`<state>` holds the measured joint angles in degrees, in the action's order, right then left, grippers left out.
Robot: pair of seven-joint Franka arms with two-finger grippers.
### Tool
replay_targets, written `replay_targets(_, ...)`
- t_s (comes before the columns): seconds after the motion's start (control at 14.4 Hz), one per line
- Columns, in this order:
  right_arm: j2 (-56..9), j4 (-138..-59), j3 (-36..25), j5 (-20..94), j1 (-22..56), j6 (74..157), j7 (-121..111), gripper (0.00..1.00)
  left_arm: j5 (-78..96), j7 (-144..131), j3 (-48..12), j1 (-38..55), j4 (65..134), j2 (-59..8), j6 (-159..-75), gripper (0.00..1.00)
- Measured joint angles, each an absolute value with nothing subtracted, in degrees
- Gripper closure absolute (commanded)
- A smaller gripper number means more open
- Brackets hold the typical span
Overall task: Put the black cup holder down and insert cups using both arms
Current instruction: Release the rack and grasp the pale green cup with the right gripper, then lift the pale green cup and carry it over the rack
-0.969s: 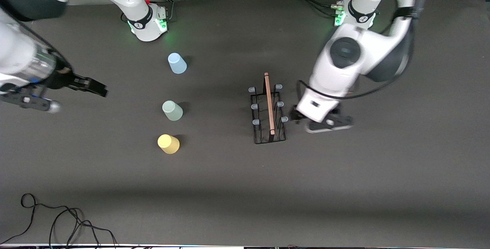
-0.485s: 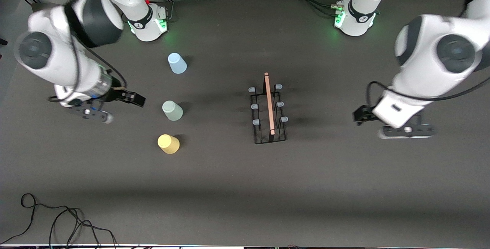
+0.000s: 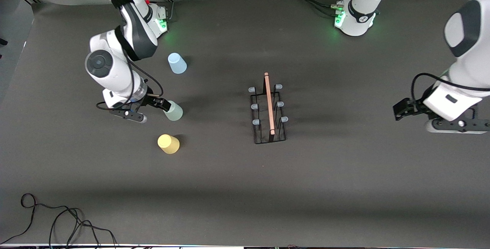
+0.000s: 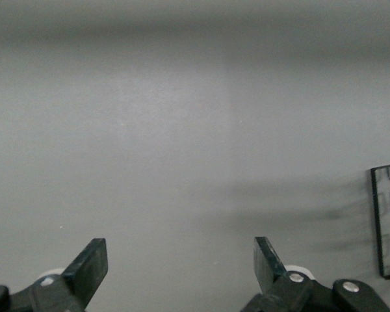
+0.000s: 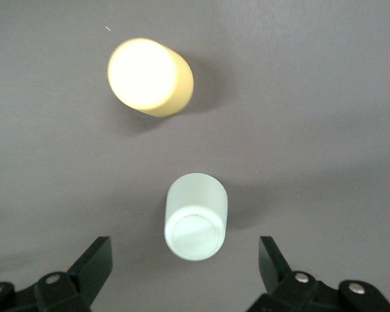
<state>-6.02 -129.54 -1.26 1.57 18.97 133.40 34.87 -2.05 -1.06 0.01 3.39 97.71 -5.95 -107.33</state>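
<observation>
Standing mid-table, black cup holder [image 3: 269, 112] has all 6 pegs bare, wooden rod on top. 3 cups upside down toward the right arm's end: blue [image 3: 177, 63], green [image 3: 173, 110], yellow [image 3: 168, 144]. Right gripper [image 3: 162, 104] just beside green, jaws open. Left gripper [image 3: 402, 109] over bare table [image 3: 245, 187], jaws open; its wrist view cuts off the holder.

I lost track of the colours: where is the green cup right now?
The green cup stands upside down on the table toward the right arm's end, between the blue cup and the yellow cup, with the open right gripper over it.
</observation>
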Motion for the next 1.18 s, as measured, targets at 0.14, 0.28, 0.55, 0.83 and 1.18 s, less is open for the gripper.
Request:
replay_targets(0.14,-7.9,-132.3,-1.3,1.6,19.8,138.9,36.1,0.0,-2.1,1.0,0.0,1.5,97.7,-5.2,-107.2,0.0)
replay_targets(0.28,-10.3,-133.7,-1.3,1.6,20.9,143.6,37.4,0.0,-2.2,2.7,0.2,0.0,97.7,-4.1,-105.8,0.0)
replay_targets(0.55,-15.1,-134.5,-1.3,1.6,21.9,149.6,38.1,0.0,-2.2,5.1,0.3,-1.2,97.7,-2.0,-104.3,0.0)
replay_targets(0.83,-16.1,-134.7,-1.3,1.6,21.9,149.9,38.2,0.79,-2.2,6.3,0.2,-1.2,97.7,-1.6,-104.3,0.0)
replay_targets(1.18,-15.4,-134.6,-1.3,1.6,21.9,150.0,38.2,1.0,-2.2,6.4,0.0,-1.2,97.7,-1.6,-104.3,0.0)
